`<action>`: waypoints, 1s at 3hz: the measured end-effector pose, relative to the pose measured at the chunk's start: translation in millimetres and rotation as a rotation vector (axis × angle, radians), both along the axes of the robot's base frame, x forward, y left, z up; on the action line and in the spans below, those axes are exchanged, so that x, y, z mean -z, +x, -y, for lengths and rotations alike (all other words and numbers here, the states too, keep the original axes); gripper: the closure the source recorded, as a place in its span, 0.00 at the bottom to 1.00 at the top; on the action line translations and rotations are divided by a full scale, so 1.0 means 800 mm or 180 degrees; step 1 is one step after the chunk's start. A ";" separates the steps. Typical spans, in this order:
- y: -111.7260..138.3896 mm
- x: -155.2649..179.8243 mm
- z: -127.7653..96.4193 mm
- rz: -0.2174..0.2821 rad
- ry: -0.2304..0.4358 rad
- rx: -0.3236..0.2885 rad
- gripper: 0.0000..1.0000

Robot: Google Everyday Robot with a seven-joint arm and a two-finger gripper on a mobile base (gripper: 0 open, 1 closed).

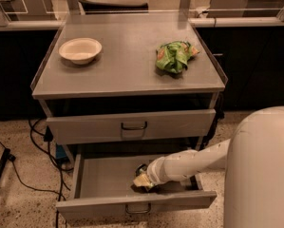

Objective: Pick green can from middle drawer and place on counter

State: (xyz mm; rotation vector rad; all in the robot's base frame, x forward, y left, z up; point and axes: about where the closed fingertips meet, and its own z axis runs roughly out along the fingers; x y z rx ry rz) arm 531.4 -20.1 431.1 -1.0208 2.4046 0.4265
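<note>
Just beside pincer [143, 180], green can [141, 169] (in drawer [99, 182]).

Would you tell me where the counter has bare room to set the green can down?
The counter is bare between the bowl and the snack bag, and along its whole front strip. In the middle drawer, the gripper at the green can crowds the centre and right; the left is free.

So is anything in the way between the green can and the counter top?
Nothing visible blocks it. The pincer is at the green can in the pulled-out middle drawer; the drawer above is shut. On the counter, the bowl sits left and the snack bag right, bare space between.
</note>
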 end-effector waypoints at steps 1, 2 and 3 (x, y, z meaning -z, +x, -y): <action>0.005 0.012 0.003 -0.0056 -0.0036 0.0037 0.40; 0.012 0.028 0.011 -0.0103 -0.0082 0.0115 0.40; 0.017 0.049 0.023 -0.0136 -0.0141 0.0217 0.40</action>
